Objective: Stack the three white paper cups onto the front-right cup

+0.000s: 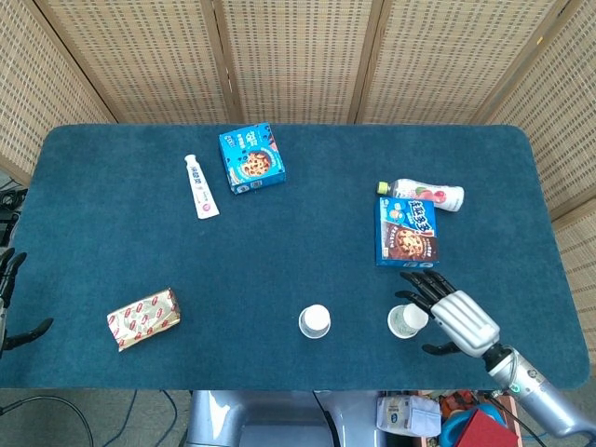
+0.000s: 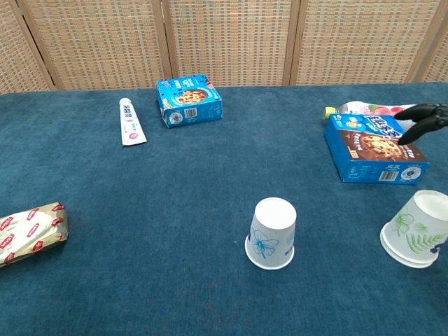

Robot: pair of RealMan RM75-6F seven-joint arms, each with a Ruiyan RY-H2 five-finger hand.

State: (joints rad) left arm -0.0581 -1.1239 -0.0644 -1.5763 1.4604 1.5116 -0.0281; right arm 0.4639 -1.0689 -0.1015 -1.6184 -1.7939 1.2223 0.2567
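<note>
The left robot hand (image 1: 11, 279) shows only as dark fingers at the far left edge of the head view, off the worktop (image 1: 112, 223); it is spread.

Far to the left of the right robot hand, a gold and red snack packet (image 1: 142, 318) lies near the front of the blue worktop. Further back lie a white tube (image 1: 199, 186) and a small blue biscuit box (image 1: 251, 158).

A lone white paper cup (image 1: 315, 321) with a blue flower print stands upside down (image 2: 271, 234) at the front, well apart from the right robot hand and to its left.

The front-right cup stack (image 1: 407, 320) stands just to the left of the right robot hand, mouth down, with a green leaf print on the outer cup (image 2: 416, 229). Two cups are nested there.

The right robot hand (image 1: 452, 312) sits just beside the stack with its fingers (image 2: 423, 115) spread apart, holding nothing and not touching the cups.

Behind the right robot hand lies a larger blue biscuit box (image 1: 406, 231), and touching its far end a pink and white bottle (image 1: 426, 195) lies on its side.
</note>
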